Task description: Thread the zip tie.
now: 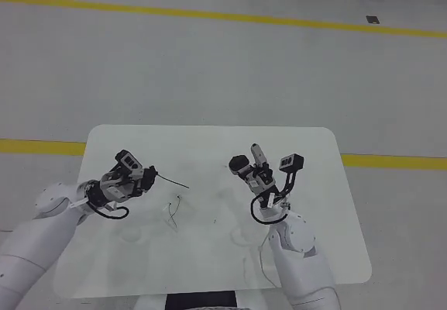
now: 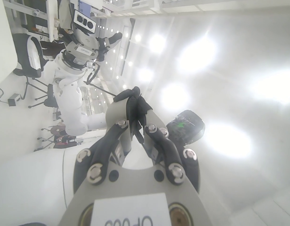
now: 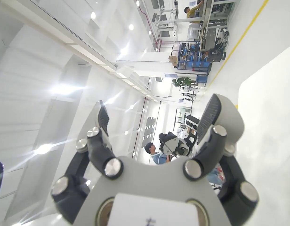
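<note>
Top view: over the white rounded table (image 1: 208,143), the left gripper (image 1: 149,177) is clamped on one end of a thin black plastic zip tie (image 1: 175,182), whose free strap points toward the right gripper (image 1: 248,157). Right wrist view: that gripper's jaws stand wide apart and empty. No loop appears formed; taking the free end and feeding it through the head seemingly remain.
</note>
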`<action>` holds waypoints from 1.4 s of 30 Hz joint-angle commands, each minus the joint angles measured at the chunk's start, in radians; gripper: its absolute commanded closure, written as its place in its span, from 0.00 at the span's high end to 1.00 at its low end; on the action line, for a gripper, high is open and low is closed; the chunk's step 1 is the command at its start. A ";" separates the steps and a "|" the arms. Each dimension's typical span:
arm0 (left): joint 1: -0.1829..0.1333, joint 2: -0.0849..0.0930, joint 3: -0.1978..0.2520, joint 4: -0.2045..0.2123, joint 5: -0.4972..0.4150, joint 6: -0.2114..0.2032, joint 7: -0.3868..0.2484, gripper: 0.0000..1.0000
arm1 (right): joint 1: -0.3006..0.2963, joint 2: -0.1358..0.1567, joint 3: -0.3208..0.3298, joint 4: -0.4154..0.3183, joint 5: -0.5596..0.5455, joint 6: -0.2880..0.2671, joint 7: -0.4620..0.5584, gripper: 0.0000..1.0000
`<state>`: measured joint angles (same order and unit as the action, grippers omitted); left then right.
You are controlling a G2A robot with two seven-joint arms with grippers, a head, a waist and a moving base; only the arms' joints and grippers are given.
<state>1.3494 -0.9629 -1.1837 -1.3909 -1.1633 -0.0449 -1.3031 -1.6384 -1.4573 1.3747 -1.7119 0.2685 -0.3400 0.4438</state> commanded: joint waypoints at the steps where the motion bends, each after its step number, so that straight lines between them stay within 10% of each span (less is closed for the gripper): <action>1: 0.009 0.001 -0.006 -0.018 -0.003 0.012 0.013 0.00 | -0.003 -0.003 0.003 0.000 -0.002 0.000 0.000 1.00; 10: 0.012 0.001 -0.008 -0.028 0.012 0.006 0.040 0.00 | -0.005 -0.006 0.000 0.002 0.002 0.000 0.006 1.00; 23: 0.019 -0.011 0.004 -0.051 -0.046 0.101 0.150 0.00 | -0.005 -0.006 0.000 0.002 0.002 0.000 0.006 1.00; 42: 0.026 -0.013 -0.010 -0.066 -0.051 0.070 0.154 0.00 | -0.017 0.002 0.058 -0.064 0.000 0.000 -0.044 1.00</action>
<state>1.3756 -0.9764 -1.1936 -1.4568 -1.2140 0.0249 -1.1488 -1.6532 -1.4554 1.4286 -1.7733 0.2684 -0.3400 0.4015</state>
